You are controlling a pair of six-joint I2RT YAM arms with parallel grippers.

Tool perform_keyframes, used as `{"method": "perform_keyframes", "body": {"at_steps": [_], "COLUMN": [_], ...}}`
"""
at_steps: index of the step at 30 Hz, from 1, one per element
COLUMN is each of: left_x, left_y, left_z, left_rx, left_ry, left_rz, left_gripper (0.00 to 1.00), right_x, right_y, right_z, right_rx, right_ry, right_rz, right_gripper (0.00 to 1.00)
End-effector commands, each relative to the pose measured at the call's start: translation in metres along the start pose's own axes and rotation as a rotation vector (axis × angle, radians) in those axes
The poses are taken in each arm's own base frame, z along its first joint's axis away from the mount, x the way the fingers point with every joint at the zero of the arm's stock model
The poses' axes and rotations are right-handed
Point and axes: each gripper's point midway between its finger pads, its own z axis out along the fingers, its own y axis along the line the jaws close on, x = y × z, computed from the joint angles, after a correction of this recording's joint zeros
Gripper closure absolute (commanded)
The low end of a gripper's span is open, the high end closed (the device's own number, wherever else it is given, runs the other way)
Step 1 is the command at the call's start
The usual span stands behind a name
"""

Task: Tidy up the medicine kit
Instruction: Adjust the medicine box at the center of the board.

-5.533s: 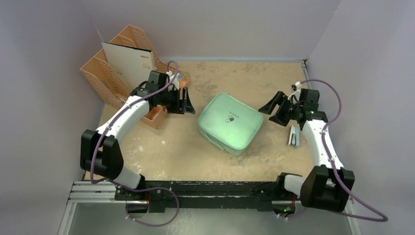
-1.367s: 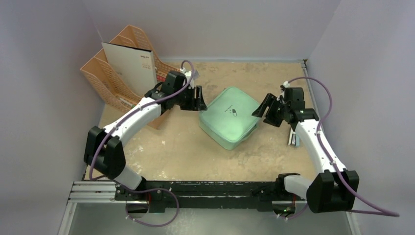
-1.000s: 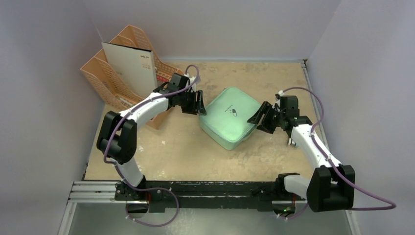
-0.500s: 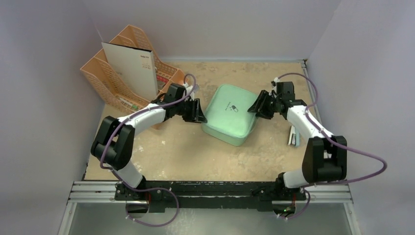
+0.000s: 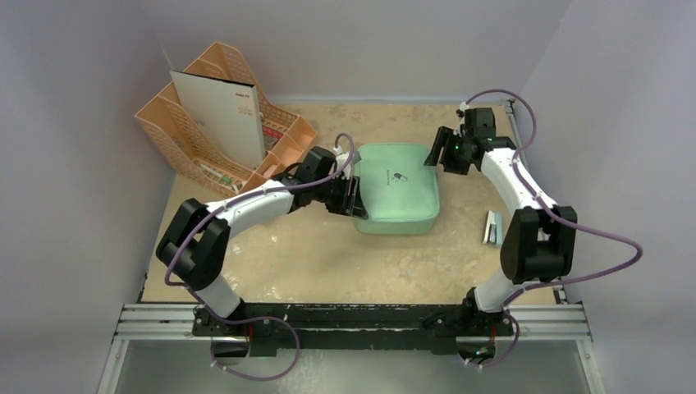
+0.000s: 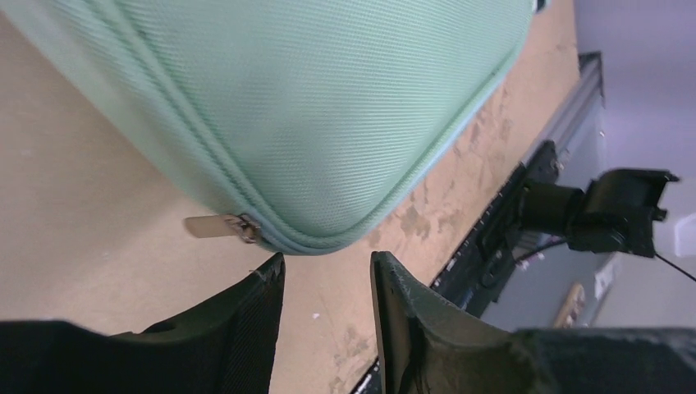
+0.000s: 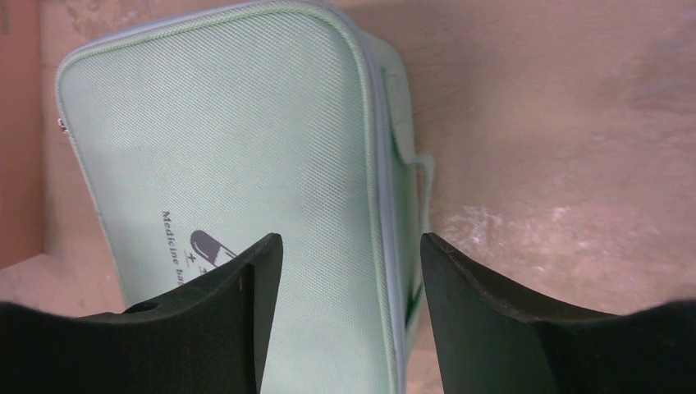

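Note:
The medicine kit is a mint-green zipped case lying shut and flat in the middle of the table, with a dark pill logo on its lid. My left gripper sits low at the kit's near left corner. In the left wrist view its jaws stand open over bare table, with the kit's rounded corner and a metal zipper pull just beyond the tips. My right gripper is at the kit's far right corner. In the right wrist view it is open and straddles the kit's zippered edge from above.
A peach desk organizer holding a white board stands at the back left, close behind my left arm. A small grey and silver object lies on the table at the right. Walls close in on the left, back and right.
The kit has turned from a diagonal to square with the table edges. My left gripper slid down to its near left corner; my right gripper swung back to its far right corner.

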Motion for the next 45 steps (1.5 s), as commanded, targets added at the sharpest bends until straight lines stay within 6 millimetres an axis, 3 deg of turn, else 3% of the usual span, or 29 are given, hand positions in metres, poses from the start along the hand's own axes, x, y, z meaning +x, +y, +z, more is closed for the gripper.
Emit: {"method": "perform_keyframes", "body": {"at_steps": [1,5,9,11,16,19,21,24,28,36,45], "left_x": [-0.034,-0.047,-0.051,-0.043,-0.030,-0.017,-0.006,0.001,-0.004,-0.010,-0.035], "left_y": [0.011,0.016,-0.001,-0.014,-0.023,-0.019,-0.005,0.013,0.026,0.049,0.050], "left_z": [-0.029,-0.049,-0.066,-0.066,-0.069,-0.063,-0.053,-0.040,-0.027,0.002,0.011], "left_rx": [-0.163,-0.205,-0.065,0.051,0.178,0.248,0.269,0.263,0.232,0.221,0.165], "left_ry": [-0.139,-0.156,-0.152,-0.151,-0.217,-0.175,-0.113,-0.079,-0.114,-0.103,-0.173], "left_rz": [0.075,0.144,0.360,0.552,0.978,1.159,1.225,1.284,1.338,1.351,1.344], "left_gripper": [0.59,0.58,0.48,0.42,0.39,0.39,0.39,0.38,0.39,0.43,0.46], "right_x": [-0.009,0.001,0.012,0.017,0.033,0.037,0.038,0.039,0.040,0.062,0.089], "right_y": [-0.013,-0.008,-0.001,0.004,0.023,0.034,0.038,0.040,0.025,0.021,0.008], "right_z": [-0.043,-0.056,-0.065,-0.069,-0.076,-0.082,-0.086,-0.086,-0.080,-0.074,-0.057], "right_rx": [0.127,0.092,0.049,0.024,-0.081,-0.134,-0.154,-0.174,-0.099,-0.109,-0.089], "right_ry": [-0.057,-0.066,-0.072,-0.080,-0.086,-0.093,-0.100,-0.116,-0.095,-0.024,0.045], "right_rz": [-0.053,-0.074,-0.088,-0.091,-0.091,-0.080,-0.079,-0.088,-0.128,-0.095,-0.058], "right_gripper": [0.34,0.33,0.33,0.33,0.34,0.35,0.34,0.34,0.33,0.33,0.33]}}
